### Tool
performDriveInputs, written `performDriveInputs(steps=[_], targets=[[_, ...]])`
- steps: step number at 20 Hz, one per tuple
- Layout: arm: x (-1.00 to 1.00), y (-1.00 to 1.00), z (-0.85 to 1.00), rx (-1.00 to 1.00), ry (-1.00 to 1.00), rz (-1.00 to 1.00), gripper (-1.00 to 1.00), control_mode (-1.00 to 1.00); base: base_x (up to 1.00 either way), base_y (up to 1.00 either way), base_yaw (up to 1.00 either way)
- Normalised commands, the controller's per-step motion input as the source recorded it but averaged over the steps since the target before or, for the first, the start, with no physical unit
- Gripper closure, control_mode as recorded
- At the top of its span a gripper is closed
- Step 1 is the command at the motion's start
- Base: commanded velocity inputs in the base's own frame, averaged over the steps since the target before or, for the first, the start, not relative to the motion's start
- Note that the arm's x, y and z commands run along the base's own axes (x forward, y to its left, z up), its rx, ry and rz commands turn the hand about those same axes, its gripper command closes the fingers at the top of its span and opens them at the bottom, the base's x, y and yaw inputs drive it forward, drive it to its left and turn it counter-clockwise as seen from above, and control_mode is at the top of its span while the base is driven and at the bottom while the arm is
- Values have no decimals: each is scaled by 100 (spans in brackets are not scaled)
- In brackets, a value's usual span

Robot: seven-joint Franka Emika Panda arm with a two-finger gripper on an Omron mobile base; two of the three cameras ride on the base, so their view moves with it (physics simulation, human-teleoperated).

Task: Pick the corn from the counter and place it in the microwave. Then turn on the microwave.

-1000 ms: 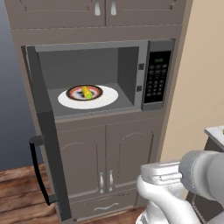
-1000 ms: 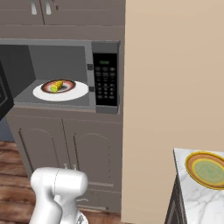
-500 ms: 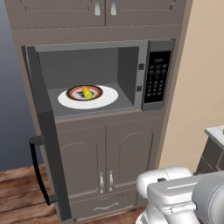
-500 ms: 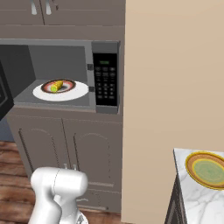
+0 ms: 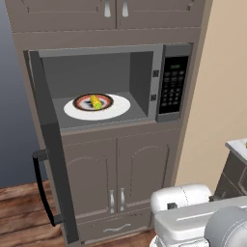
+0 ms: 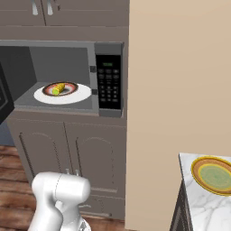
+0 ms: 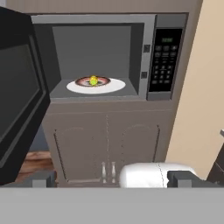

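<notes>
Two fingertips: the gripper [image 7: 112, 179] shows its dark tips at the bottom corners of the hand view, spread as wide as they go, nothing between them.
Straight ahead of gripper: the microwave [image 7: 144, 61], well apart from the tips and above them, its door [image 7: 19, 92] swung wide open to the left.
Inside the microwave: a white plate [image 7: 113, 86] on the floor of the cavity, with a small dark-rimmed dish [image 7: 83, 81] resting on it.
Corn: the corn [image 7: 93, 80] lies in that dish — yellow, small, well inside the cavity; also seen from the left base view [image 5: 96, 102] and the right base view [image 6: 58, 89].
Right of the cavity: the black keypad [image 7: 162, 61] with its green display.
Below the microwave: brown cabinet doors [image 7: 105, 144].
Far right of gripper: the counter [image 6: 203, 205] corner, carrying a yellow-green dish [image 6: 213, 174] — well apart from the microwave.
</notes>
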Motion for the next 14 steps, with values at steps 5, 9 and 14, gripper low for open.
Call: performDriveInputs(steps=[5, 9, 14], targets=[[-3, 20, -9, 0, -9, 0, -100, -100, 0, 0, 0], [0, 20, -7, 0, -9, 0, -100, -100, 0, 0, 0], [-1, 18, -5, 0, -9, 0, -100, -100, 0, 0, 0]])
